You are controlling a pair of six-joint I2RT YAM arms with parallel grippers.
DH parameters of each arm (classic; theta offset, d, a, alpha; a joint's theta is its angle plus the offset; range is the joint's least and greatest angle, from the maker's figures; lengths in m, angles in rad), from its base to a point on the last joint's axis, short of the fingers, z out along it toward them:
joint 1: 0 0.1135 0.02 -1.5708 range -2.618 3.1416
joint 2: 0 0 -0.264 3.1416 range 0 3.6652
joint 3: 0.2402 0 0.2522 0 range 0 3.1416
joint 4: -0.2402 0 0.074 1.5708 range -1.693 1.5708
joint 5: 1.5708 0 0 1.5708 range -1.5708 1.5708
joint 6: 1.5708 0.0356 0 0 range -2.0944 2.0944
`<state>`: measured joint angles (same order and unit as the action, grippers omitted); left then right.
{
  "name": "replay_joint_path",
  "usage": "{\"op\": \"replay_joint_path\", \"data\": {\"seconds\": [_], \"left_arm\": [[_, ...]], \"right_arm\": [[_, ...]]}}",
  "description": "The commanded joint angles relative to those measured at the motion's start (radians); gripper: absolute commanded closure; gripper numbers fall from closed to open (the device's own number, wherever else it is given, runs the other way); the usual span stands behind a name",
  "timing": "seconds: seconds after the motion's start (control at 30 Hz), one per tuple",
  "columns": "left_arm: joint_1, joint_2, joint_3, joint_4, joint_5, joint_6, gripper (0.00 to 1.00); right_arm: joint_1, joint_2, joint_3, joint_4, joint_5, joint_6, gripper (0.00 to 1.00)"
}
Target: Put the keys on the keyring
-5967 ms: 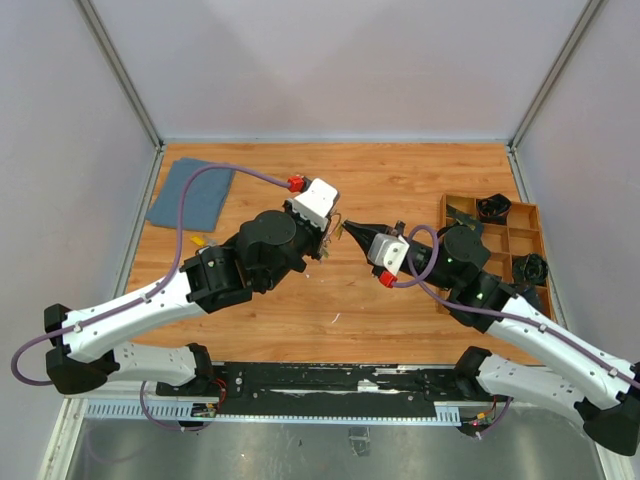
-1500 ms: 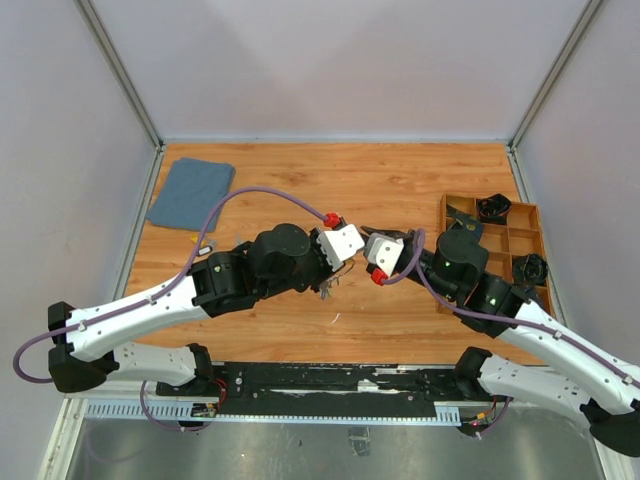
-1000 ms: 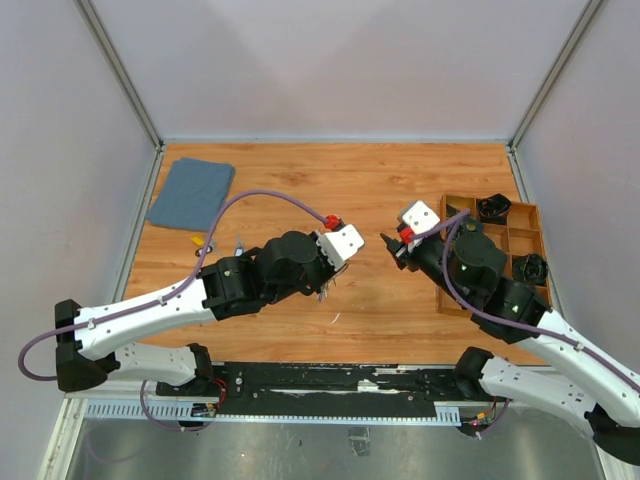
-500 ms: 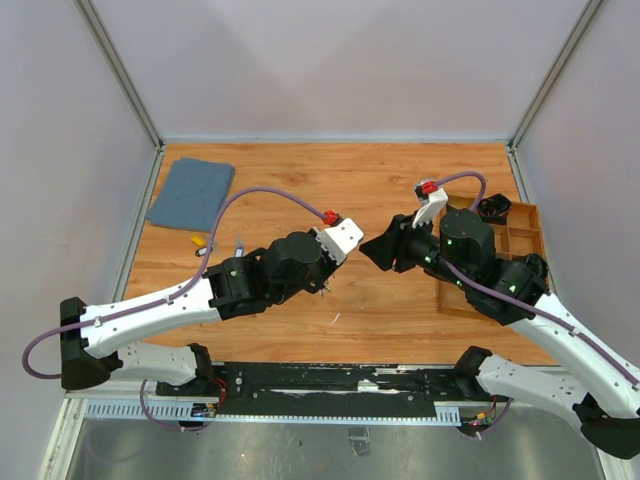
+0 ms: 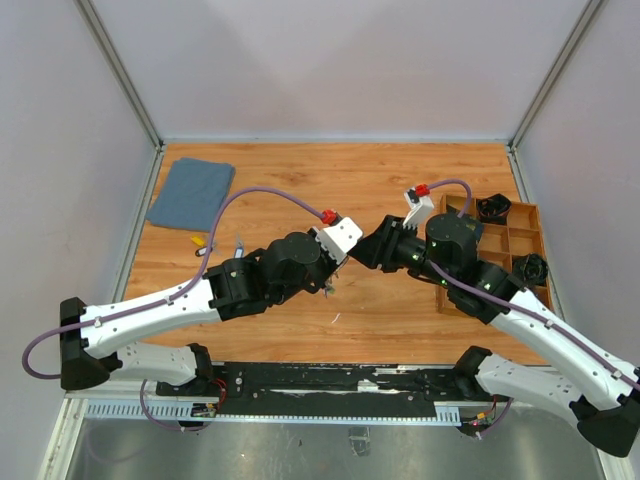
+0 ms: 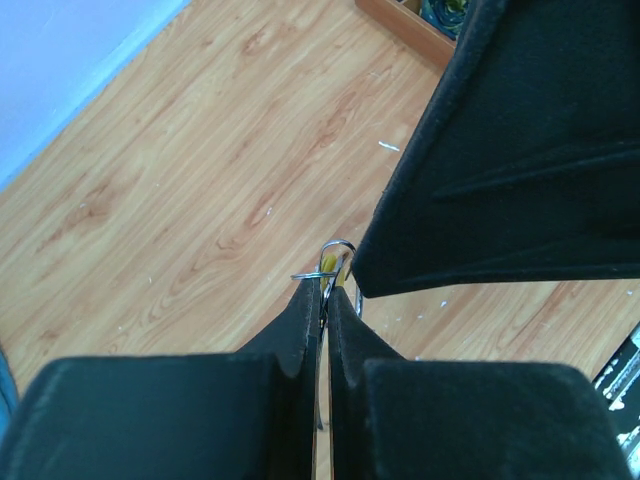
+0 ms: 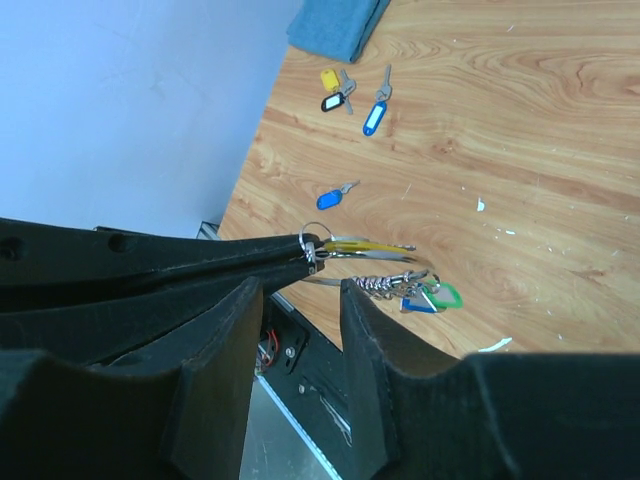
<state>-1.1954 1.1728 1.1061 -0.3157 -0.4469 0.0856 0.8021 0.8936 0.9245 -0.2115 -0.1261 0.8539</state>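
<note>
Left gripper clamped the keyring mid-scene while the right gripper, just right of it, had its fingers narrowly apart, closing on the same keyring; loose keys lay at left

Table: orange-brown wood grain. Cloth: slate blue. Keyring: silver, with green and blue tags. Loose keys: yellow, black, blue tags. Tray: brown. My fingers: black. Cables: purple. Walls: pale grey.
</note>
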Motion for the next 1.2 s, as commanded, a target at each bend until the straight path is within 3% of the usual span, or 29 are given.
{"op": "replay_joint_path", "data": {"seconds": [0.0, 0.53, 1.17], "left_arm": [[-0.009, -0.026, -0.002, 0.056, 0.003, 0.005, 0.99], [-0.009, -0.061, -0.028, 0.088, 0.038, 0.018, 1.00], [-0.009, -0.056, -0.023, 0.086, 0.027, 0.014, 0.99]], "right_arm": [[-0.020, -0.003, -0.024, 0.108, 0.033, 0.040, 0.63], [-0.026, 0.028, -0.031, 0.140, -0.013, 0.051, 0.73], [-0.027, 0.052, -0.032, 0.149, -0.065, 0.070, 0.78]]}}
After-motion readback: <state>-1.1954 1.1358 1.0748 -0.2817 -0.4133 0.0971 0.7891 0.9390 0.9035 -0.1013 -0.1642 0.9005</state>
